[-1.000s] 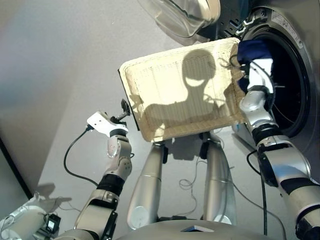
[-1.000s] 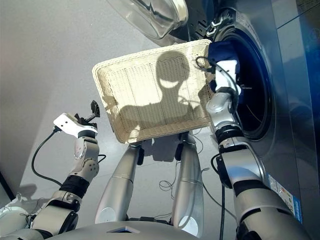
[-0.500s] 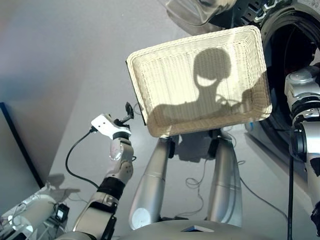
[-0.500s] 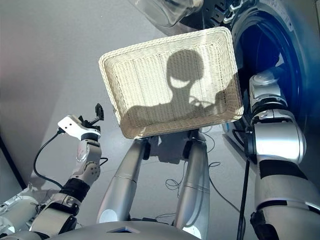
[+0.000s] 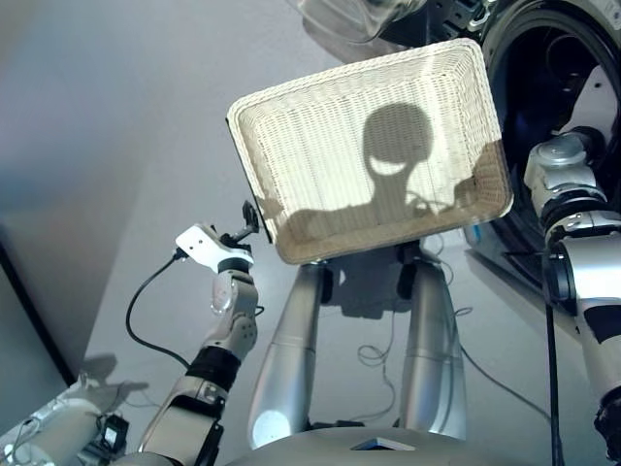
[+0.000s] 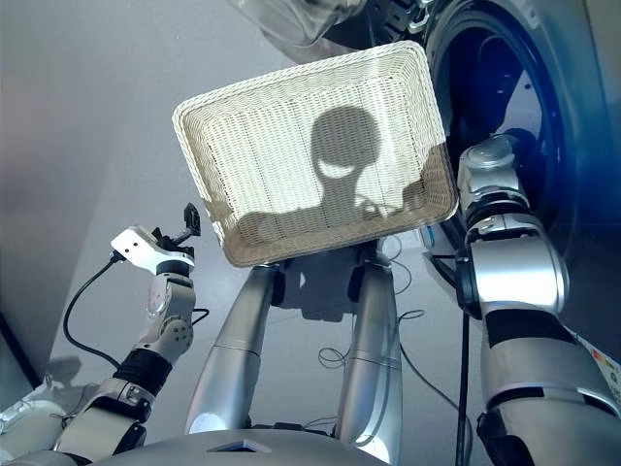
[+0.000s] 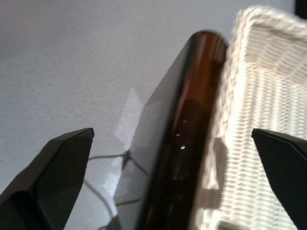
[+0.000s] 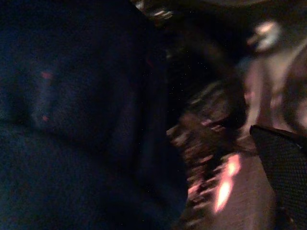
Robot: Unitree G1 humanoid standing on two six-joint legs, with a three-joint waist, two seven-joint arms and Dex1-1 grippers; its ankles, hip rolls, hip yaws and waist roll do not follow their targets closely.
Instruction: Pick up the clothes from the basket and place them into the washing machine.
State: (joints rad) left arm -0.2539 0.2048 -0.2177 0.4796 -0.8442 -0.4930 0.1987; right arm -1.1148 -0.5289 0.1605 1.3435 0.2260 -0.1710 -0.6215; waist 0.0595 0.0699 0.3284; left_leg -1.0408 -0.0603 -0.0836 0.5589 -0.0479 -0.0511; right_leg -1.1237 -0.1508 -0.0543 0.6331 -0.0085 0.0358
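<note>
Change: navy garment, a second ago at the drum's rim beside the basket corner, is no longer seen from the head; right arm reaches deeper into the drum.
Garment: dark navy cloth (image 8: 72, 120) fills most of the right wrist view, inside the dark drum.
Basket (image 5: 291, 126): empty, tilted up in front of the robot, its right end beside the drum opening.
Washer (image 6: 505, 87): drum open at right, glass door (image 5: 359, 15) swung up above the basket.
Right claw: out of the head views, inside the drum; one finger (image 8: 283, 167) visible; grip cannot be told.
Left claw (image 5: 247, 216): wide apart, holding nothing, near the basket's left edge.
</note>
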